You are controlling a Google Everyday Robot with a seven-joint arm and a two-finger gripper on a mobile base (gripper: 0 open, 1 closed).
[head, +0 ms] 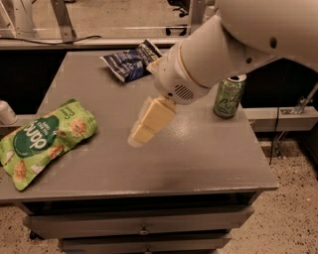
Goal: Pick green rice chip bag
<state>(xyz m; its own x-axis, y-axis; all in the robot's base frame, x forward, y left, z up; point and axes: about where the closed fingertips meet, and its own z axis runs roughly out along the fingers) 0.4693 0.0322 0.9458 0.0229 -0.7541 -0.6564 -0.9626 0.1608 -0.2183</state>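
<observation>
Grey tabletop (pixel 198 163) on drawers (pixel 144 224), bare floor (pixel 114 15) behind.

Item: pincer (pixel 136 138), hanging over mid-tabletop, carrying nothing; how far it is opening I cannot tell.

Item: green bag (pixel 47 141), lying flat at the left edge with its near end overhanging, well apart from the pincer.

Risk I am weighing: a sideways nudge could be sliding it off the edge, and the puffy film could be slipping out of a shallow pinch.

Long axis is running diagonally, near-left to far-right, with the far end pointing toward the tabletop's centre.

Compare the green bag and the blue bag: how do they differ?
The green bag is bright, looks larger and overhangs the table's left edge; the blue bag is dark, smaller, near the far edge. Both lie flat. The gripper hovers between them, touching neither.
</observation>
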